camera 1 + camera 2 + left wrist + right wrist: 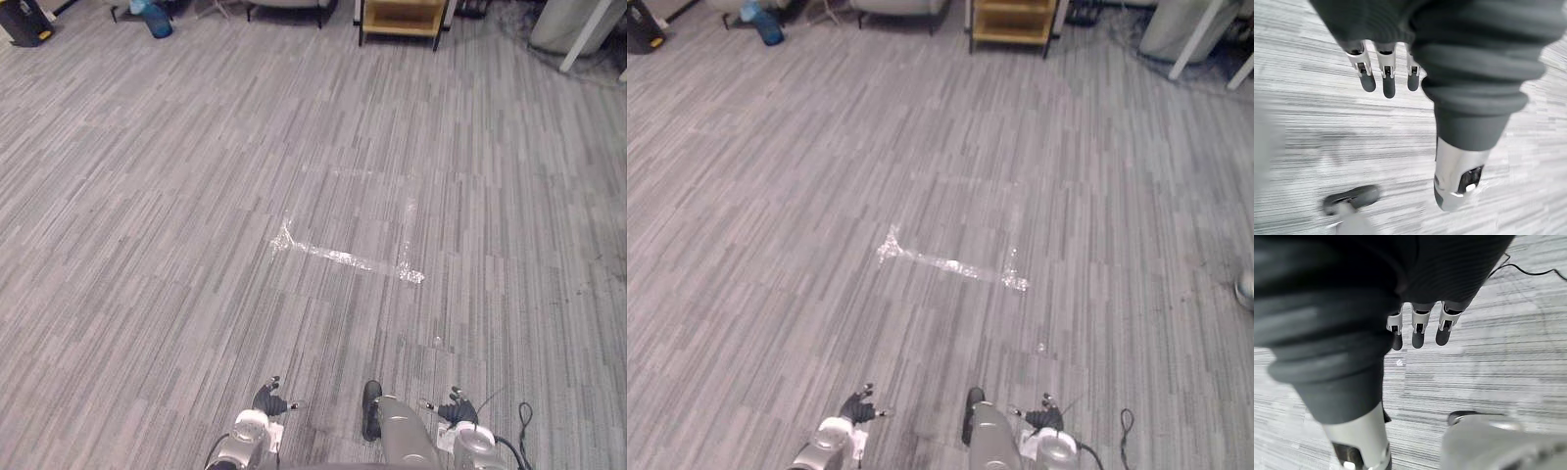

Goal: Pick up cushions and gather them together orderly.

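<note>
Cushions: none lies on the stretch of grey striped carpet (pixel 196 196) ahead of the robot, so their place, their long axis and which hand is nearer cannot be judged from here.

Left hand (pixel 1386 73) hangs low at the robot's left, fingers straight and relaxed, thumb apart, holding nothing; carpet beneath it. Right hand (pixel 1420 330) hangs the same way at the robot's right, fingers loose, nothing in it.

Floor ahead: strips of shiny clear tape (pixel 343 257) mark a rough corner on the carpet, midway out and slightly right of centre. It may be a placement mark, but that is a guess.

Far edge: a wooden shelf unit (pixel 402 20) at centre right, a blue bottle-like object (pixel 157 22) and a black box (pixel 22 22) at far left, white table legs (pixel 588 34) at far right. A small round pale object (pixel 1246 290) sits at the right edge; too little shows to name it.

Judgement: this fits either a search for cushions out of frame or a walk away from cushions already gathered.
</note>
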Tool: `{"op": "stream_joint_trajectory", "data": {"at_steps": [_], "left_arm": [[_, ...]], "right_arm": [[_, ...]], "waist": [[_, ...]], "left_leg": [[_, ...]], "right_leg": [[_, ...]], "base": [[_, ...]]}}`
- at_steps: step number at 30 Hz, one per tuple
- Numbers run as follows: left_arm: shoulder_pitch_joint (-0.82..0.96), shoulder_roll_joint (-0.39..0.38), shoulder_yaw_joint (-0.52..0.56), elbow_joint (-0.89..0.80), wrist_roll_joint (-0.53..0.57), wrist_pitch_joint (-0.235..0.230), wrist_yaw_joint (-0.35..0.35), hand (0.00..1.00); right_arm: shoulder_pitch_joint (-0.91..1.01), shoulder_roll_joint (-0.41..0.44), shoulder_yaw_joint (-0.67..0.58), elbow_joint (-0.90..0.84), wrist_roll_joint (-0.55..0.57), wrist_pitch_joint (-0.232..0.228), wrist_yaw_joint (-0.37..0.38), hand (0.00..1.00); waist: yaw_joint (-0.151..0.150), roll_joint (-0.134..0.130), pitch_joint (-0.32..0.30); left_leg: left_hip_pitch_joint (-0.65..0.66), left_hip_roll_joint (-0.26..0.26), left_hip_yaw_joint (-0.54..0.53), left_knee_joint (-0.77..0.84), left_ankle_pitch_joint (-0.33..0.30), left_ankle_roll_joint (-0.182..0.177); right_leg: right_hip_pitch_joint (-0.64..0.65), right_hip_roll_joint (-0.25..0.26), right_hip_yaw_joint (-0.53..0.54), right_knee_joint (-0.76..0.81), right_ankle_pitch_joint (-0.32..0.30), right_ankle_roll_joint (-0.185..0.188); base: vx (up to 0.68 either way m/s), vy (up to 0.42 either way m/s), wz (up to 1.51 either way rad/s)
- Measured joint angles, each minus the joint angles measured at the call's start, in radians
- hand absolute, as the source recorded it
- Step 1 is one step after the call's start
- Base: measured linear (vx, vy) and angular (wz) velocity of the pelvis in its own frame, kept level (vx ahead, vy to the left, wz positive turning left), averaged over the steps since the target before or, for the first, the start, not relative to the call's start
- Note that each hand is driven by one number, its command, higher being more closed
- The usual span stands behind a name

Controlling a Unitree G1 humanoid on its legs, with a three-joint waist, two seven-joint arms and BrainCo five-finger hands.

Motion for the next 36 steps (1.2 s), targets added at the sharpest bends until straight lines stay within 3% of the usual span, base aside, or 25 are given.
{"op": "stream_joint_trajectory", "data": {"at_steps": [2,6,7,8,9,10,12,13,15,16,18,19,21,22,24,25,26,27,29,30,31,32,33,35,36], "left_arm": [[0.008,0.006,-0.001,-0.029,0.0,-0.003,-0.001,0.0],[-0.001,-0.001,0.001,-0.069,0.0,-0.007,-0.003,0.0],[-0.001,-0.007,0.003,-0.068,0.0,-0.007,-0.005,0.0],[0.015,-0.015,0.007,-0.068,0.0,-0.007,-0.009,0.0],[0.023,-0.015,0.012,-0.068,-0.001,-0.01,-0.01,0.0],[0.022,-0.011,0.019,-0.062,-0.001,-0.01,-0.01,0.0],[0.019,-0.009,0.021,-0.05,0.0,-0.011,-0.015,0.0],[0.016,-0.004,0.02,-0.049,-0.002,-0.013,-0.017,0.0],[0.011,0.015,0.02,-0.036,-0.02,-0.009,-0.017,0.0],[0.018,0.031,0.014,-0.02,-0.022,0.001,-0.018,0.0],[0.021,0.042,-0.01,-0.006,-0.023,0.002,-0.017,0.0],[0.016,0.044,-0.014,-0.006,-0.024,0.002,-0.017,0.0],[0.005,0.041,-0.013,-0.007,-0.026,0.001,-0.016,0.0],[-0.001,0.041,-0.013,-0.01,-0.032,0.0,-0.016,0.0],[0.003,0.046,-0.01,-0.011,-0.034,-0.001,-0.016,0.0],[0.019,0.052,-0.01,-0.011,-0.034,-0.001,-0.016,0.0],[0.031,0.056,-0.009,-0.006,-0.034,0.0,-0.016,0.0],[0.034,0.031,0.0,0.001,-0.034,0.001,-0.015,0.0],[0.035,-0.007,0.031,0.004,-0.028,-0.001,-0.018,0.0],[0.031,-0.02,0.05,0.004,-0.028,-0.001,-0.019,0.0],[0.03,-0.033,0.076,0.003,-0.028,-0.001,-0.02,0.0],[0.032,-0.035,0.078,-0.009,-0.028,-0.001,-0.022,0.0],[0.035,-0.033,0.077,-0.014,-0.027,-0.003,-0.024,0.0],[0.039,-0.027,0.066,-0.039,-0.028,-0.005,-0.032,0.0],[0.037,-0.03,0.058,-0.045,-0.028,-0.004,-0.033,0.0]], "right_arm": [[0.002,0.015,0.001,0.005,0.003,0.001,0.001,0.0],[-0.016,0.008,-0.011,0.002,0.041,-0.004,-0.003,0.0],[-0.016,0.003,-0.024,0.002,0.041,-0.004,-0.004,0.0],[-0.014,-0.005,-0.029,0.005,0.041,-0.004,-0.004,0.0],[-0.013,-0.009,-0.029,0.007,0.041,-0.004,-0.006,0.0],[-0.011,0.006,-0.026,0.007,0.039,-0.004,-0.006,0.0],[-0.009,0.008,-0.03,0.007,0.037,-0.004,-0.003,0.0],[-0.007,0.012,-0.038,0.014,0.036,-0.003,-0.002,0.0],[-0.006,0.028,-0.041,0.022,0.035,-0.001,0.001,0.0],[-0.001,0.039,-0.04,0.021,0.034,0.0,0.003,0.0],[0.018,0.038,-0.039,0.018,0.031,0.0,0.01,0.0],[0.023,0.034,-0.039,0.015,0.016,0.0,0.01,0.0],[0.008,0.03,-0.039,0.012,-0.003,0.0,0.011,0.0],[0.0,0.03,-0.04,0.005,-0.001,0.001,0.013,0.0],[-0.002,0.03,-0.038,0.002,-0.002,0.002,0.014,0.0],[0.01,0.034,-0.038,0.004,-0.002,0.003,0.014,0.0],[0.028,0.031,-0.038,0.006,-0.002,0.007,0.015,0.0],[0.028,0.011,-0.044,0.011,-0.002,0.011,0.018,0.0],[0.03,-0.001,-0.081,0.008,-0.002,0.011,0.019,0.0],[0.029,-0.001,-0.088,0.008,-0.002,0.012,0.019,0.0],[0.032,0.003,-0.08,0.006,-0.001,0.013,0.019,0.0],[0.035,0.017,-0.076,-0.001,0.0,0.017,0.019,0.0],[0.043,0.025,-0.076,-0.002,0.0,0.018,0.018,0.0],[0.043,0.037,-0.078,-0.001,0.01,0.017,0.018,0.0],[0.04,0.039,-0.078,-0.002,0.02,0.017,0.017,0.0]], "waist": [[0.012,-0.045,0.016],[0.046,-0.05,0.019],[0.055,-0.048,0.019],[0.06,-0.025,0.007],[0.074,-0.019,-0.001],[0.076,-0.047,-0.015],[0.068,-0.059,-0.031],[0.066,-0.07,-0.028],[0.06,-0.113,-0.024],[0.048,-0.121,-0.023],[0.044,-0.116,-0.028],[0.035,-0.106,-0.029],[0.031,-0.083,-0.017],[0.026,-0.067,-0.013],[0.011,-0.073,-0.017],[0.003,-0.1,-0.025],[-0.008,-0.109,-0.033],[-0.005,-0.068,-0.044],[-0.008,-0.035,-0.056],[-0.006,-0.025,-0.053],[-0.006,-0.016,-0.048],[-0.001,-0.018,-0.036],[0.005,-0.025,-0.024],[0.021,-0.045,-0.019],[0.032,-0.044,-0.018]], "left_leg": [[-0.114,-0.025,0.055,0.039,-0.053,0.021],[-0.267,-0.103,0.12,-0.284,-0.08,0.032],[-0.268,-0.162,0.113,-0.537,-0.022,0.014],[-0.259,-0.192,0.094,-0.752,0.064,0.001],[-0.253,-0.209,0.078,-0.789,0.199,0.024],[-0.248,-0.247,0.078,-0.79,0.212,0.102],[-0.249,-0.278,0.066,-0.774,0.17,0.143],[-0.221,-0.29,0.073,-0.765,0.133,0.135],[-0.13,-0.322,0.059,-0.769,0.059,0.138],[-0.049,-0.327,0.052,-0.782,0.028,0.137],[0.08,-0.323,0.041,-0.836,0.006,0.137],[0.147,-0.305,0.027,-0.876,-0.002,0.136],[0.207,-0.269,0.026,-0.906,-0.003,0.134],[0.241,-0.237,0.025,-0.923,-0.008,0.127],[0.286,-0.217,0.02,-0.933,-0.035,0.083],[0.32,-0.223,0.006,-0.932,-0.069,0.049],[0.361,-0.219,-0.029,-0.913,-0.123,0.025],[0.364,-0.176,-0.039,-0.888,-0.138,0.017],[0.253,-0.124,-0.085,-0.615,-0.126,-0.001],[0.197,-0.104,-0.093,-0.478,-0.087,-0.026],[0.112,-0.073,-0.104,-0.277,0.002,-0.031],[0.04,-0.037,-0.082,-0.092,-0.007,-0.021],[0.005,-0.023,-0.058,-0.018,-0.028,-0.012],[-0.074,-0.023,0.005,-0.015,-0.074,0.003],[-0.116,-0.038,0.039,-0.109,-0.096,0.015]], "right_leg": [[0.158,-0.009,0.015,-0.1,-0.01,-0.012],[0.293,-0.026,0.036,-0.229,-0.021,0.01],[0.346,-0.037,0.043,-0.266,-0.042,0.042],[0.395,-0.031,0.059,-0.308,-0.053,0.055],[0.424,-0.03,0.083,-0.331,-0.067,0.074],[0.428,-0.059,0.096,-0.315,-0.08,0.092],[0.35,-0.094,0.097,-0.143,-0.087,0.105],[0.294,-0.112,0.115,0.027,-0.092,0.137],[0.163,-0.151,0.158,0.398,-0.042,0.294],[0.115,-0.166,0.139,0.551,-0.056,0.268],[0.056,-0.189,0.071,0.598,-0.112,0.178],[0.001,-0.185,0.016,0.529,-0.147,0.129],[-0.076,-0.16,-0.038,0.353,-0.154,0.113],[-0.128,-0.13,-0.043,0.152,-0.094,0.123],[-0.148,-0.104,-0.005,-0.121,0.067,0.134],[-0.146,-0.108,0.042,-0.239,0.167,0.149],[-0.151,-0.106,0.075,-0.197,0.329,0.118],[-0.173,-0.074,0.056,-0.117,0.281,0.092],[-0.154,-0.043,0.024,-0.061,0.186,0.058],[-0.125,-0.03,0.011,-0.067,0.16,0.046],[-0.07,-0.011,0.005,-0.085,0.132,0.031],[0.001,0.009,0.0,-0.11,0.098,0.008],[0.056,0.015,0.001,-0.125,0.082,0.0],[0.141,0.016,0.004,-0.174,0.076,0.008],[0.185,0.015,0.02,-0.208,0.069,0.011]], "base": [[0.56,-0.158,-0.17],[0.5,-0.049,-0.29],[0.53,0.048,-0.32],[0.59,0.112,-0.53],[0.72,0.172,-0.5],[0.62,0.158,-0.23],[0.61,0.15,0.23],[0.71,0.166,0.26],[0.64,0.104,0.14],[0.59,0.052,0.08],[0.66,0.009,0.12],[0.57,-0.05,0.22],[0.53,-0.117,0.18],[0.65,-0.19,0.18],[0.55,-0.211,0.36],[0.59,-0.295,0.6],[0.6,-0.302,0.44],[0.71,-0.368,0.39],[0.56,-0.302,0.23],[0.4,-0.232,0.22],[0.48,-0.245,0.17],[0.47,-0.212,0.1],[0.44,-0.176,-0.07],[0.44,-0.157,-0.18],[0.36,-0.089,-0.28]]}}
